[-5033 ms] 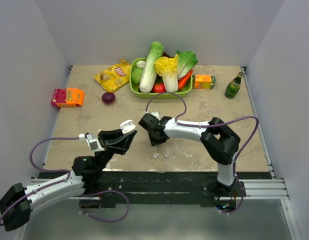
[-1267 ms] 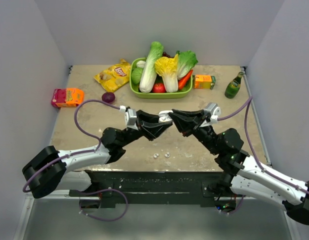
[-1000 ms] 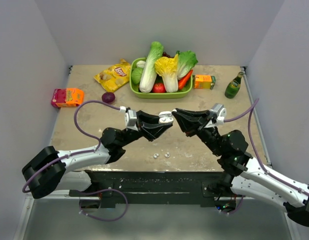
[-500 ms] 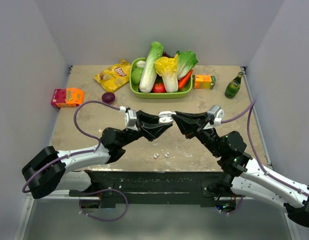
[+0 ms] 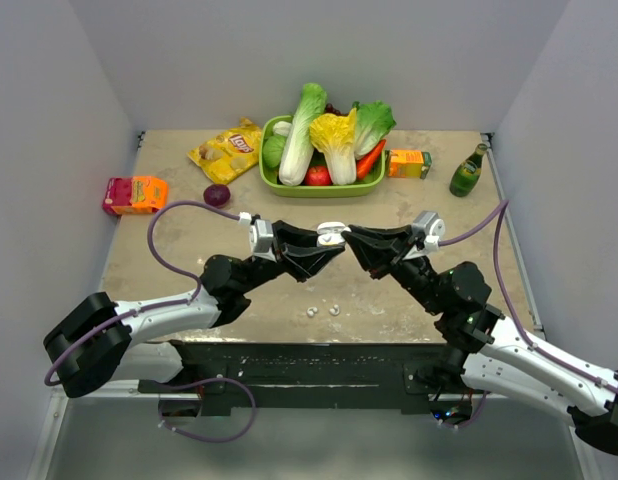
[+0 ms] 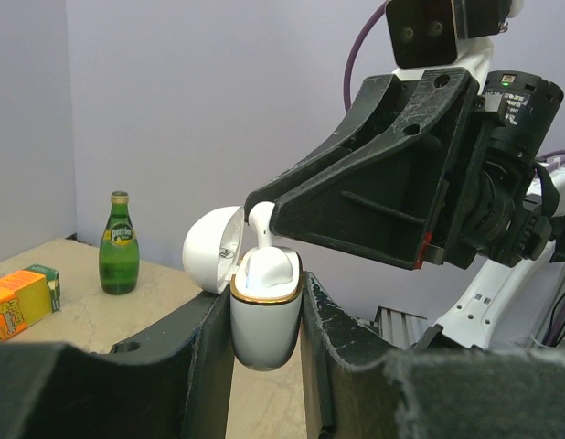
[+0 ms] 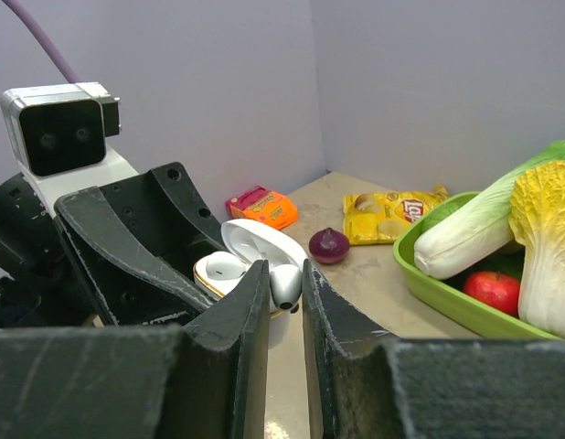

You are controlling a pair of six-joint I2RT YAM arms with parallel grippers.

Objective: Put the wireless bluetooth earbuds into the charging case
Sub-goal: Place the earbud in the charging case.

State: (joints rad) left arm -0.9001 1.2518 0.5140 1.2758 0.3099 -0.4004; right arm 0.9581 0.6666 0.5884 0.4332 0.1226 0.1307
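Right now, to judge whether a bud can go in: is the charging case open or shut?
Open: the charging case has its lid swung back, gold-rimmed mouth exposed.

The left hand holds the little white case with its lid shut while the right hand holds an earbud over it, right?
No: the lid is open, tipped back, as the left wrist view shows. The left hand does hold the case while the right hand holds an earbud over it.
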